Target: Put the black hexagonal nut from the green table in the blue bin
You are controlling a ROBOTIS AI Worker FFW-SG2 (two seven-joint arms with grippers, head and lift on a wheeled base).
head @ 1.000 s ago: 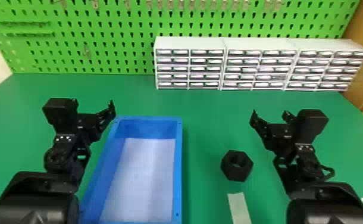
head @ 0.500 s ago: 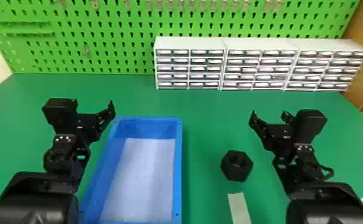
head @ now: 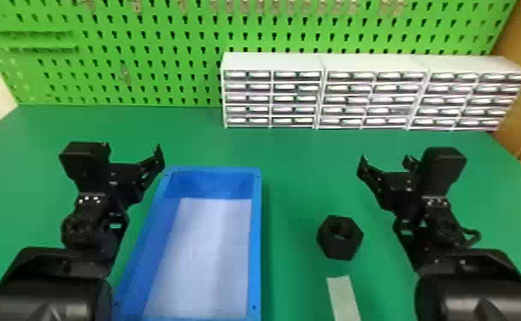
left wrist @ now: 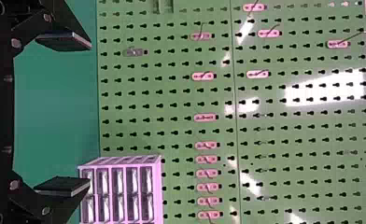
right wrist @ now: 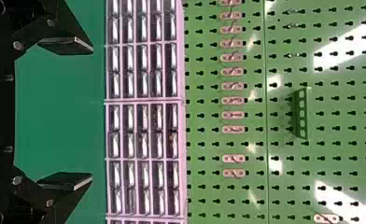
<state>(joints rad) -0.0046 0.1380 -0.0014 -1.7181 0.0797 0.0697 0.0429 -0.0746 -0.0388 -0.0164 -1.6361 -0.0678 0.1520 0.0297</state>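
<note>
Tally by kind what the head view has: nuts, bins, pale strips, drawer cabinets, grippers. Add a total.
Nut: 1
Bin: 1
Pale strip: 1
Drawer cabinets: 3
Grippers: 2, left gripper and right gripper
Total: 8

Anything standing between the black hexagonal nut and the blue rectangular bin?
Nothing visible stands between the nut and the bin, just green tabletop. The pale flat strip lies nearer the robot, off that line; the bin's raised side would probably need lifting over.
</note>
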